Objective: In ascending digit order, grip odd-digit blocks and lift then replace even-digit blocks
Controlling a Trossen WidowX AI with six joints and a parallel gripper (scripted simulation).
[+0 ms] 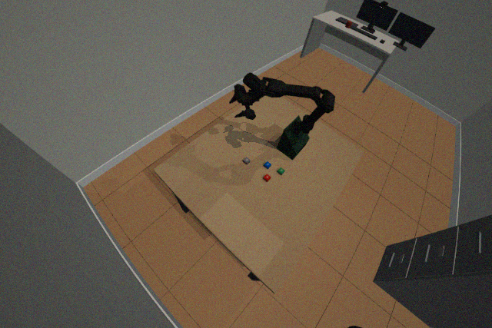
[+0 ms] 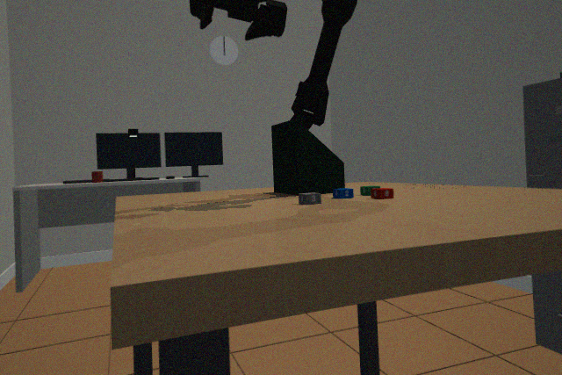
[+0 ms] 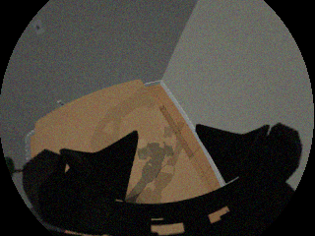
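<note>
High above the bench [image 2: 317, 243], the gripper [image 2: 235, 17] hangs with its fingers spread wide and nothing between them, well apart from every block. From the exterior view, going near to far, the grey block [image 2: 310, 198] sits closest on the bench top, then the blue block [image 2: 342, 192] and the red block [image 2: 382, 192] further right, with the green block [image 2: 368, 190] just behind them, all grouped near the arm's dark base [image 2: 305, 160]. Their printed digits are too small to read.
</note>
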